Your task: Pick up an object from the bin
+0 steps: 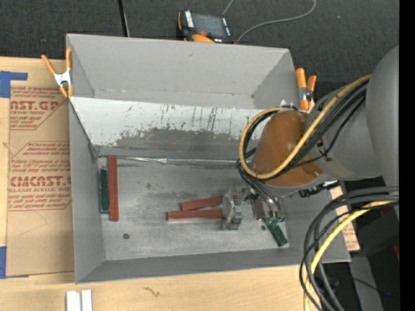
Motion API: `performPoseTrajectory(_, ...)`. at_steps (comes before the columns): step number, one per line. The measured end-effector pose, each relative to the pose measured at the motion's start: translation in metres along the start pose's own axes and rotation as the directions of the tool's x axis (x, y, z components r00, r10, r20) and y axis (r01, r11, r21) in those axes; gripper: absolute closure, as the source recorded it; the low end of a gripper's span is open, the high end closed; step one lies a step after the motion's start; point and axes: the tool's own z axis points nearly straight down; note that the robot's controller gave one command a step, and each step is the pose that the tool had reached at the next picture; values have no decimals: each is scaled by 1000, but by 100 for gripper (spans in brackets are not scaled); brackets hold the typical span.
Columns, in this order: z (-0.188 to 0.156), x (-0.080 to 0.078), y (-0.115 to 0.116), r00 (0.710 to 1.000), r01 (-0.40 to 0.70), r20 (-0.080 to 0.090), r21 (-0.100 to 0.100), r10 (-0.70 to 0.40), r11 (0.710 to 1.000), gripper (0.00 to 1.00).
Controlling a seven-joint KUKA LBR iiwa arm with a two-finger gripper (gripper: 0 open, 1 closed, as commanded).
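Two-way risk at lower centre: could pinch both red-brown sticks (pixel 194 215) or slip off their ends; cannot tell whether gripper (pixel 231 216) clenched.

Cannot see the right ends of the two red-brown sticks (pixel 194 216) just left of the gripper (pixel 232 215), lost behind it; cannot tell whether either is touched. Just right of the gripper, a green piece (pixel 280 234) half covered from above, kind unclear. Far to the left, a dark speck (pixel 126 236) too small to name. Beyond the gripper, right corner of the bin (pixel 175 70) blocked by the arm's orange cover (pixel 285 149).
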Motion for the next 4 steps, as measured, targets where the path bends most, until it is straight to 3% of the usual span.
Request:
performPoseTrajectory(1,1,2,0,1000,0,-6,0,0,1000,0)
performPoseTrajectory(2,-58,4,47,803,596,-1,-3,-596,803,0)
performPoseTrajectory(3,3,4,38,631,776,-5,-8,-776,631,0)
performPoseTrajectory(4,2,3,38,632,775,-3,-6,-775,632,100)
